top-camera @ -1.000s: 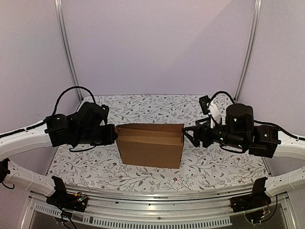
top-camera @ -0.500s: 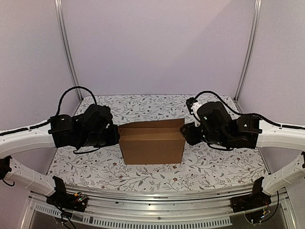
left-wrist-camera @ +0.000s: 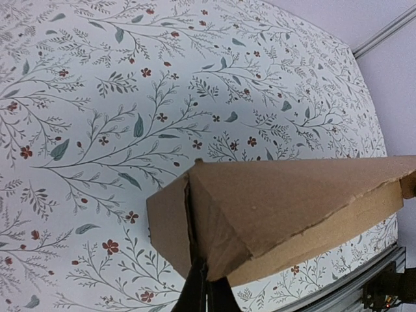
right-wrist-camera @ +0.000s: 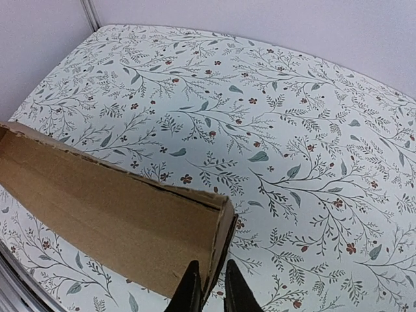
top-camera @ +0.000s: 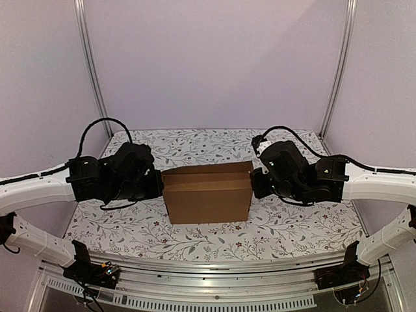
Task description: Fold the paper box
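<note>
Even, diffuse light from above; only a faint shadow under the box (top-camera: 207,198). Top view sharp; wrist views wide-angle, bowed toward the edges, softest at 6 o'clock.

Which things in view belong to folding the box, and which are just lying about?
For the job: paper box; left gripper, pinching one corner of it; right gripper, fingers either side of its end wall.
Just there: floral table cover; metal frame posts.

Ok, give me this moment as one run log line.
paper box: upright on table | left gripper: shut on its left end | right gripper: closing on its right end wall
</note>
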`<state>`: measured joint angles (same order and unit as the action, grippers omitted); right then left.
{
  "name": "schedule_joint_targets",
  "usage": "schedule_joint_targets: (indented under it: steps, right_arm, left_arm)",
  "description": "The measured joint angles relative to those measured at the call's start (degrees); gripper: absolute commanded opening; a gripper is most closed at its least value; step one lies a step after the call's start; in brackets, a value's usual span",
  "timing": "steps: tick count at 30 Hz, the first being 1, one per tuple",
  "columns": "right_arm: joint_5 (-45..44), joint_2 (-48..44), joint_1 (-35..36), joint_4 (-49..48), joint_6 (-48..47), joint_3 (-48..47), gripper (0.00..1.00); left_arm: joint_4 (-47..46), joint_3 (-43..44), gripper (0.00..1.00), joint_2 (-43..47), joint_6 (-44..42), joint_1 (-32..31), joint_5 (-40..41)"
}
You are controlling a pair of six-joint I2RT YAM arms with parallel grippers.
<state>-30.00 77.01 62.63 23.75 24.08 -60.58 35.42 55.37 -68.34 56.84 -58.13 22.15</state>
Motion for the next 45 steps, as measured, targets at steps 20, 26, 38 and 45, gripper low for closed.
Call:
schedule_joint_targets:
  steps: [20,26,38,45]
  right_arm:
    - [-2.34,0.35,1.27,-3.02,2.45,1.75,0.00]
    - [-4.59,0.85,3.13,-5.05,4.52,4.94,0.00]
    - [-7.98,0.76,4.98,-6.73,7.41,6.23,0.30]
    - [-6.67,-2.62,5.57,-1.86,3.85,5.31,0.47]
  left_arm:
    - [-0.02,0.00,0.00,0.00,0.00,-0.22,0.09]
    - [0.00,-0.02,0.00,0.00,0.00,-0.24,0.31]
    - [-0.22,-0.28,0.00,0.09,0.04,-0.37,0.83]
    - [-0.28,-0.42,0.00,0.11,0.02,-0.39,1.44]
